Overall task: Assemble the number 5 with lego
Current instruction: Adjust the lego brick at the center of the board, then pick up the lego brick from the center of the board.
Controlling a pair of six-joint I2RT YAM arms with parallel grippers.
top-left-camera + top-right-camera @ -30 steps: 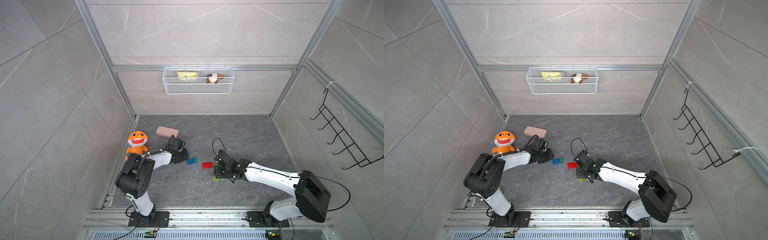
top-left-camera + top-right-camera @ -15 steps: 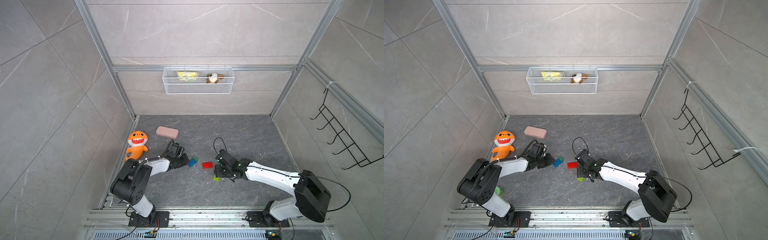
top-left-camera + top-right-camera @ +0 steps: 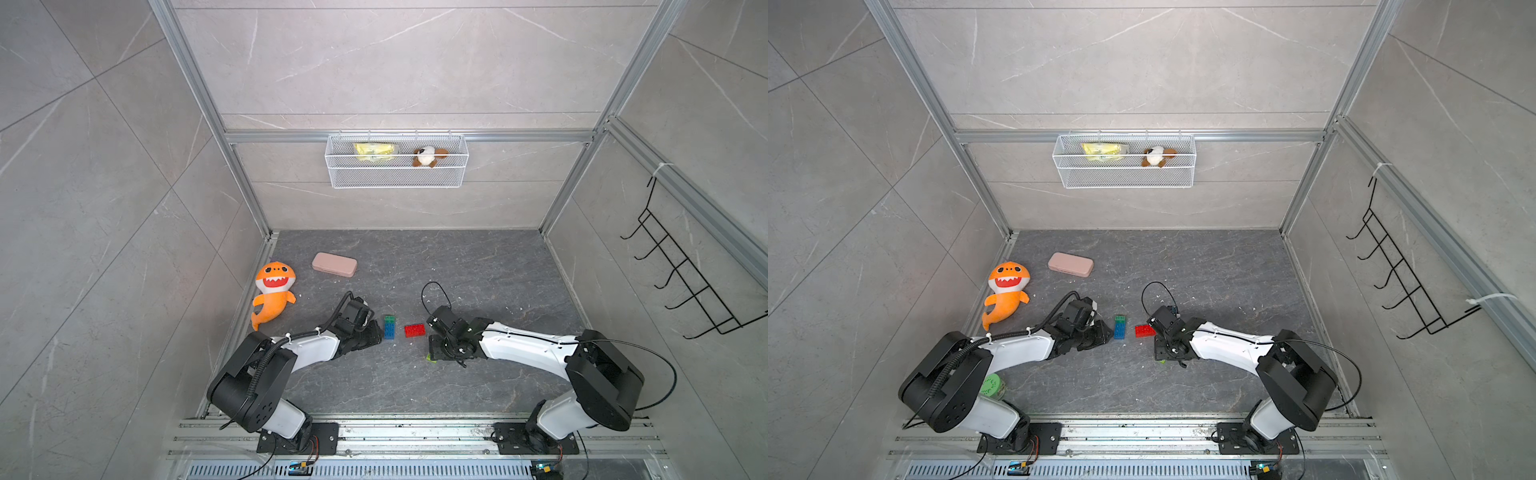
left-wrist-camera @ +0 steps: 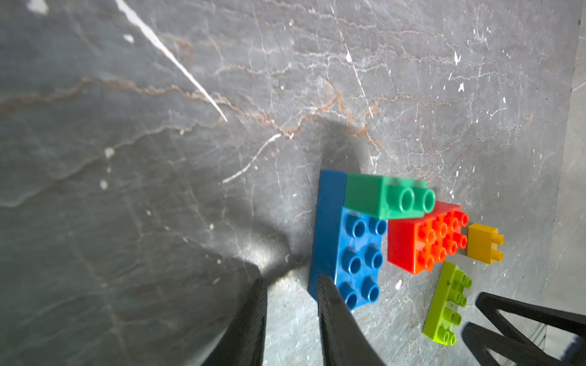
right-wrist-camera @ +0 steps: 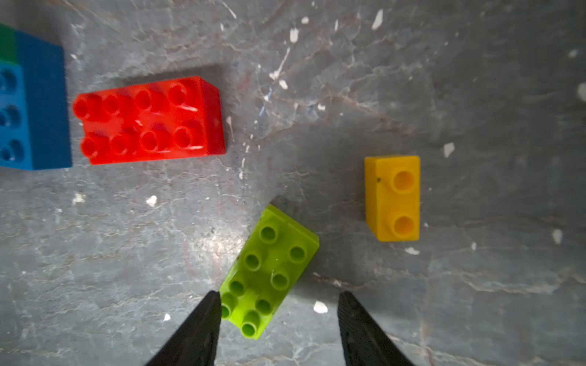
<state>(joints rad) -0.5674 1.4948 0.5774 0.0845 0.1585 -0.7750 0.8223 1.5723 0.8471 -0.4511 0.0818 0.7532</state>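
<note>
Reaching low over the grey floor [image 3: 478, 270], we hold our left claw [image 4: 290, 279] slightly parted and empty, one finger just beside the blue brick [image 4: 358, 253], which carries the dark green brick [image 4: 380, 196] on one end. Our right claw [image 5: 279, 293] stands spread, with an end of the lime green brick [image 5: 269, 269] lying between its tips, unpinched. The red brick [image 5: 149, 120] and the yellow brick [image 5: 393, 198] lie loose nearby.

From above, my right gripper [image 3: 442, 351] hides all but a sliver of the lime green brick [image 3: 430, 360] under it and the whole yellow brick [image 5: 393, 198] beside it, while its wrist view cuts off the blue brick [image 5: 31, 104] beyond the red brick [image 5: 149, 120].
</note>
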